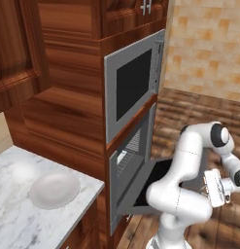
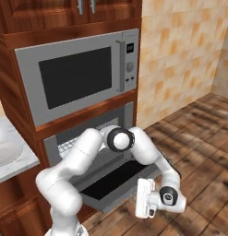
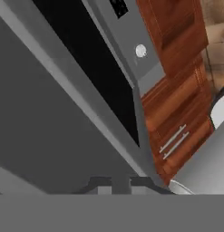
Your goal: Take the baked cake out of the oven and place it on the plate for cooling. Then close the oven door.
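The grey steel oven point(image 1: 133, 160) sits under the microwave, and its wire racks show inside point(image 2: 83, 138). The oven door point(image 1: 162, 177) hangs dropped open, dark window up point(image 2: 111, 182). My gripper point(image 2: 141, 205) is low, at the door's front edge and just below it point(image 1: 209, 187). In the hand view its tips point(image 3: 112, 183) are shut together with nothing between them, close against a broad grey steel surface point(image 3: 45, 118). The white plate point(image 1: 54, 189) lies on the marble counter to the left. The cake is out of view.
The larger grey microwave point(image 2: 78, 76) with its dark window sits above the oven, framed by wooden cabinets point(image 1: 68, 87). The marble counter point(image 1: 24, 219) ends beside the oven. Wooden floor point(image 2: 203, 138) spreads to the right, with a tiled wall point(image 2: 180, 55) behind.
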